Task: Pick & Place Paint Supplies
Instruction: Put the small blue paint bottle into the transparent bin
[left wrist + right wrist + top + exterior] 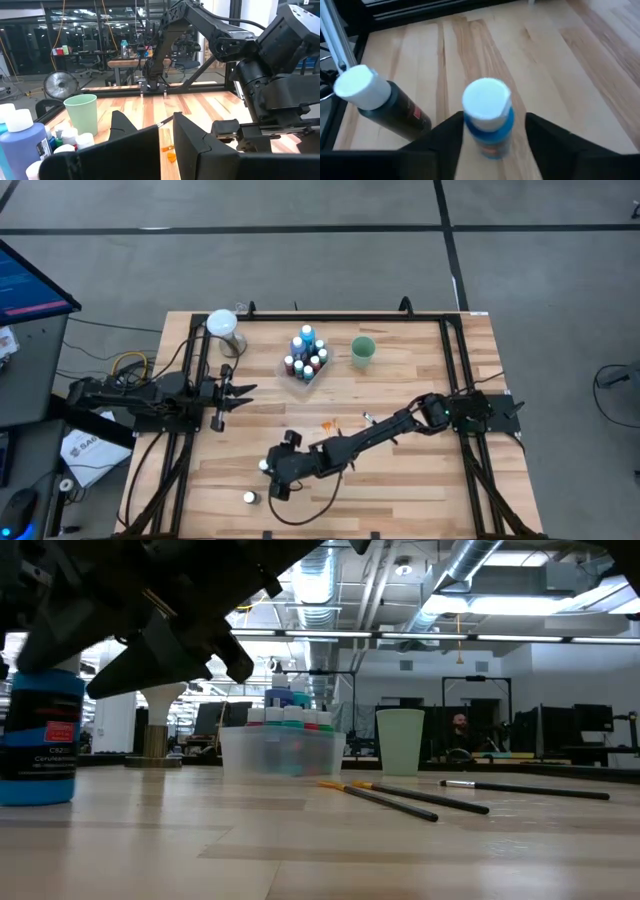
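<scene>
Wooden table, lower centre – right gripper spread wide around blue bottle, unclosed – positioned to grasp

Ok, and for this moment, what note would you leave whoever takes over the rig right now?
Left gripper: open, empty, at the table's left side.
Right gripper: open, one finger on each side of an upright blue bottle near the table's front edge, not yet closed on it.
A dark white-capped bottle is right beside it.
Done: a cluster of bottles sits in the clear tray.
Left, probably: those two loose bottles and the brushes lying mid-table.
</scene>
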Controlling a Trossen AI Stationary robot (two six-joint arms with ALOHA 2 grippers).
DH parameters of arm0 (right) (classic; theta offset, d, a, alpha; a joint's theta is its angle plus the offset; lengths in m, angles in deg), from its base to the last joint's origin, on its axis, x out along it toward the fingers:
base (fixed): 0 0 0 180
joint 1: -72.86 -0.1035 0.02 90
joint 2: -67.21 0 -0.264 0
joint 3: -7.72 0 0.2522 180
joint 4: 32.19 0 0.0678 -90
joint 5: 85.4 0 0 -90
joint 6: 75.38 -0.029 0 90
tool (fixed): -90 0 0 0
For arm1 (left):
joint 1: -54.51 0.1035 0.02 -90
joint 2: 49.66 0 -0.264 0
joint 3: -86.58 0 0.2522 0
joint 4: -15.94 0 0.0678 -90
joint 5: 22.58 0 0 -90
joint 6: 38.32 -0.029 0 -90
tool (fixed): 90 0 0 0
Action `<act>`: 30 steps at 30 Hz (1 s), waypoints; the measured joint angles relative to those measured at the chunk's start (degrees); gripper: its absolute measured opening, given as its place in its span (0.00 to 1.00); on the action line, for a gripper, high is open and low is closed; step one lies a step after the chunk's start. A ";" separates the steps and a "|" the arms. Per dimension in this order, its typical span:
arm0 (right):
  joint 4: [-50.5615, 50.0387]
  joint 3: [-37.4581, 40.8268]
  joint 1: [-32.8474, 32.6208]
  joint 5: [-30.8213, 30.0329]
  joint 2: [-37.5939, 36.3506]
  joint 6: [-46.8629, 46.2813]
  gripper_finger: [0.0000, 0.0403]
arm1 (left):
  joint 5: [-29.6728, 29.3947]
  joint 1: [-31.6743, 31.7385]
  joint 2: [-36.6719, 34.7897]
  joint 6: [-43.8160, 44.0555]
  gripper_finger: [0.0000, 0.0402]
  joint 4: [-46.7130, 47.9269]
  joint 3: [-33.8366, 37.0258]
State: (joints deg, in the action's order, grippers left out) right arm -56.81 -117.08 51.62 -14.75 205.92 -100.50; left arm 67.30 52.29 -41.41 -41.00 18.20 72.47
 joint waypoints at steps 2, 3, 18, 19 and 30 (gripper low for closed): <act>-0.68 0.00 0.11 -0.18 0.00 -0.42 0.41 | -0.02 0.00 0.00 0.00 0.00 -0.03 0.01; -0.74 0.00 0.16 -0.17 0.00 -0.52 0.36 | -0.02 0.00 0.00 0.00 0.00 -0.03 0.00; -2.20 0.00 1.18 -0.14 -0.02 -6.45 0.02 | -0.05 0.04 -8.23 -0.02 0.00 -1.01 -0.01; -2.20 0.00 1.18 -0.14 -0.02 -6.45 0.01 | -0.08 0.04 -8.24 -0.02 0.00 -1.15 -0.01; -3.81 -0.15 0.67 1.05 -3.75 0.80 0.18 | -0.09 0.04 -8.24 -0.02 0.00 -2.86 -0.01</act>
State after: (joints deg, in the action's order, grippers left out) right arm -60.62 -117.23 52.29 -13.70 202.17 -99.70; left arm 67.22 52.33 -49.65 -41.02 15.34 72.46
